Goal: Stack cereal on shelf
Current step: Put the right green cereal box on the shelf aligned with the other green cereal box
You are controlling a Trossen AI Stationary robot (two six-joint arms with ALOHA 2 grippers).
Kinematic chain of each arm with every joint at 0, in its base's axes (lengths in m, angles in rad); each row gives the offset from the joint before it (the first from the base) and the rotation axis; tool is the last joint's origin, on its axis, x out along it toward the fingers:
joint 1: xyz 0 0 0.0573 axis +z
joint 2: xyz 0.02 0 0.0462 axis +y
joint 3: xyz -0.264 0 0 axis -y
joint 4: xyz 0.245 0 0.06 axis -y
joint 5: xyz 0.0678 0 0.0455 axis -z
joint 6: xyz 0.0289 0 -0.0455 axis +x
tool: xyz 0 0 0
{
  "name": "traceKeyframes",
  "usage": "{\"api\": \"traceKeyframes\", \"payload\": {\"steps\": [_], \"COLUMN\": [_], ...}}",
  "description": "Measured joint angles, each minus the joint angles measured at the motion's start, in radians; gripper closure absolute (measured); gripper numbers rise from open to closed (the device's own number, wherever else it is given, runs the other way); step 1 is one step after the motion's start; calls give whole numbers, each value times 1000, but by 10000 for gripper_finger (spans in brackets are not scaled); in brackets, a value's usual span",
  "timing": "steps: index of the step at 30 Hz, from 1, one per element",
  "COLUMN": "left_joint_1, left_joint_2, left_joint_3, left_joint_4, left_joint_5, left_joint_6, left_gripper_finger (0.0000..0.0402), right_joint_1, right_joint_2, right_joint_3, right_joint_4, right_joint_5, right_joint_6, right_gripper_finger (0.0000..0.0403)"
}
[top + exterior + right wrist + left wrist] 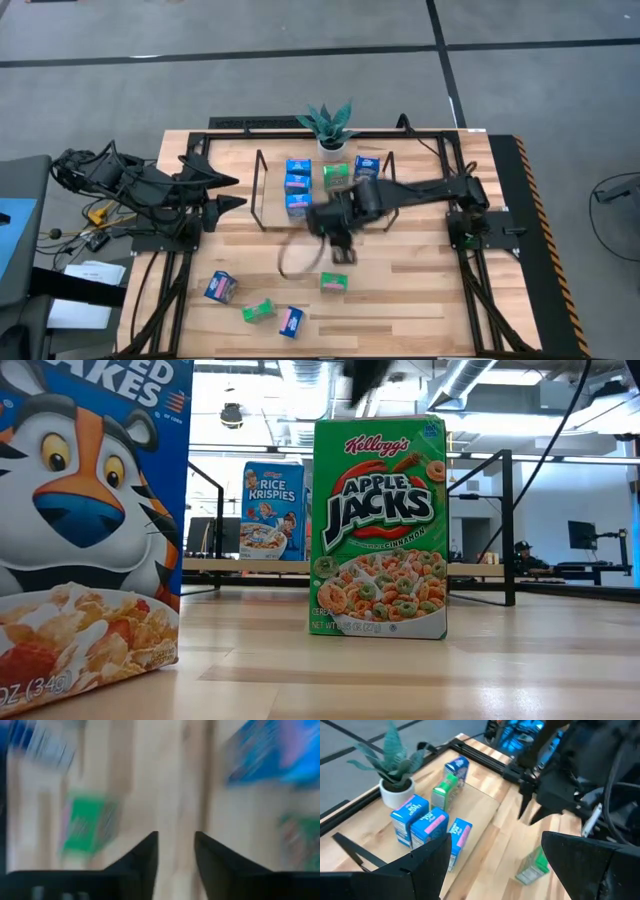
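Note:
The shelf (pixel 270 205) holds three blue cereal boxes (pixel 297 186) in a row, a green one (pixel 335 175) and another blue one (pixel 366 165), all standing upright. One green cereal box (pixel 333 282) stands upright on the table in front of the shelf, also seen in the low view (pixel 378 525). My right gripper (pixel 338 252) hangs above and just beyond that box, pointing down, open, with nothing between its fingers (pixel 176 845). My left gripper (pixel 495 860) waits open at the table's left (pixel 235 195).
Three loose cereal boxes lie near the front left: a blue one (pixel 220 287), a green one (pixel 258 311) and a blue-and-pink one (pixel 290 321). A potted plant (pixel 330 128) stands behind the shelf. Black frame rails (pixel 470 270) run along both sides of the table.

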Motion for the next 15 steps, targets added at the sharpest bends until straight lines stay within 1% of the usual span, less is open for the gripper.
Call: {"api": "traceKeyframes", "payload": {"steps": [4, 7, 10, 13, 15], "left_joint_1": [0, 0, 0, 0, 0], "left_joint_2": [0, 0, 0, 0, 0], "left_joint_3": [0, 0, 0, 0, 0], "left_joint_4": [-1, -1, -2, -9, -19], "left_joint_5": [31, 48, 69, 74, 74], "left_joint_6": [25, 43, 68, 87, 89], "left_gripper_finger": [102, 102, 102, 102, 102], "right_joint_1": [88, 150, 192, 217, 225], "right_joint_2": [17, 17, 15, 18, 15], "right_joint_3": [0, -3, -38, -83, -133], "right_joint_4": [-69, -33, 41, 76, 147], "right_joint_5": [-17, -8, 22, 32, 33], "right_joint_6": [83, 170, 266, 327, 350], "right_gripper_finger": [165, 124, 106, 102, 101]}}
